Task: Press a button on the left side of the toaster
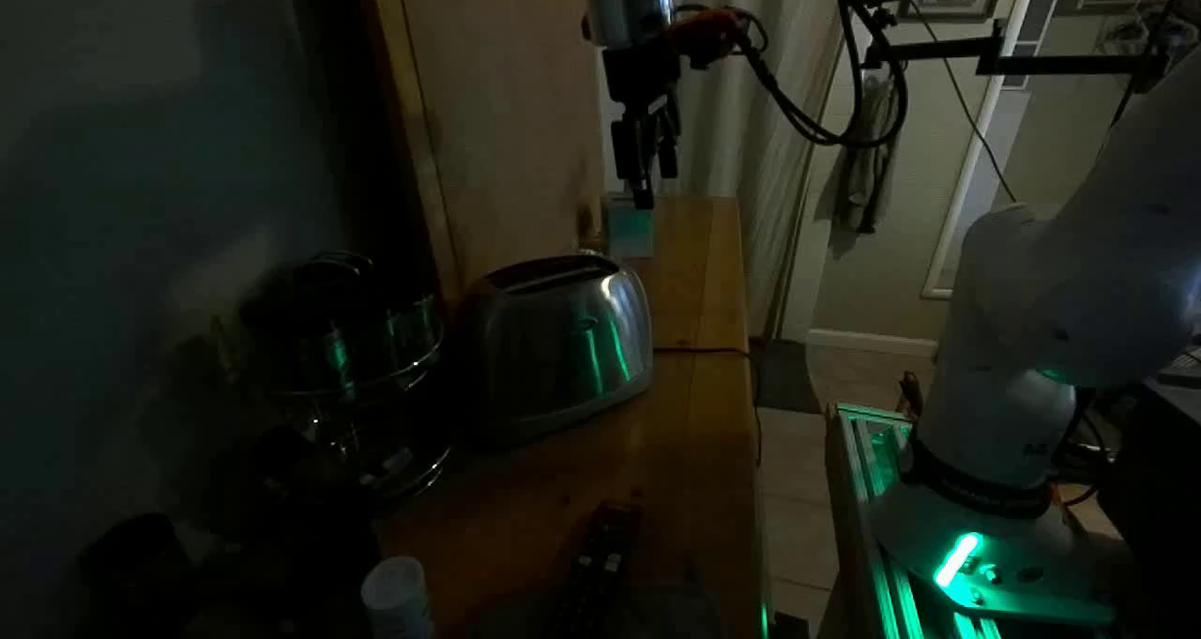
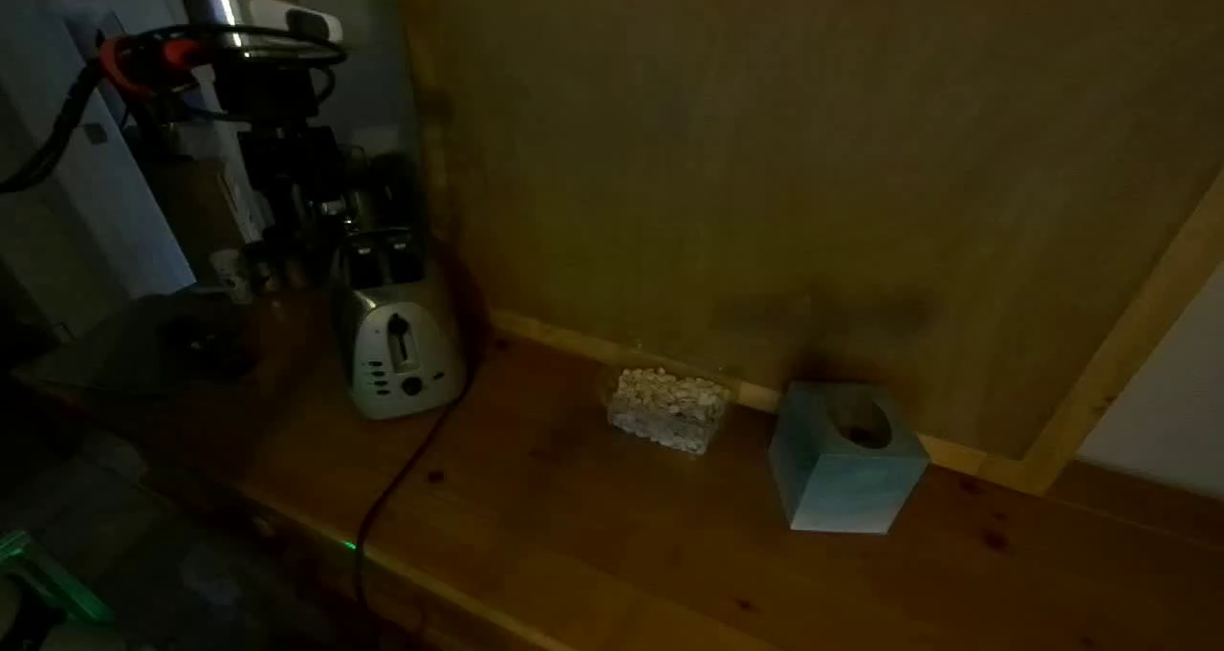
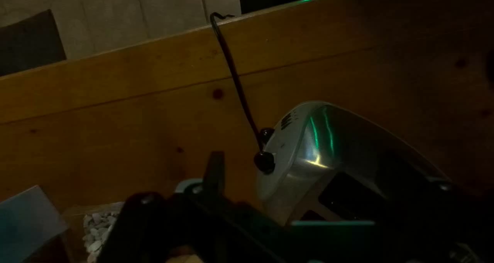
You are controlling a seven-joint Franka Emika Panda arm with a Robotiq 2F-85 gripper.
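The shiny steel toaster (image 1: 563, 357) stands on the wooden counter. Its pale control end faces the camera in an exterior view (image 2: 382, 355), with a lever (image 2: 398, 326), a dark knob (image 2: 411, 385) and a column of small buttons (image 2: 378, 377) on the left. In the wrist view the toaster (image 3: 347, 135) lies right of centre, with its buttons (image 3: 286, 121) at the upper edge of its end. My gripper (image 1: 654, 189) points down, empty, above the toaster's control end and apart from it. In the wrist view its fingers (image 3: 305, 160) stand apart; the right one is very dark.
A tissue box (image 2: 851, 484) and a clear container of pale stones (image 2: 669, 410) stand beside the wooden panel (image 2: 765, 154). A dark cord (image 2: 406, 474) crosses the counter edge. A dark rack (image 1: 352, 367), a remote (image 1: 600, 555) and a white cup (image 1: 398, 592) stand near the toaster.
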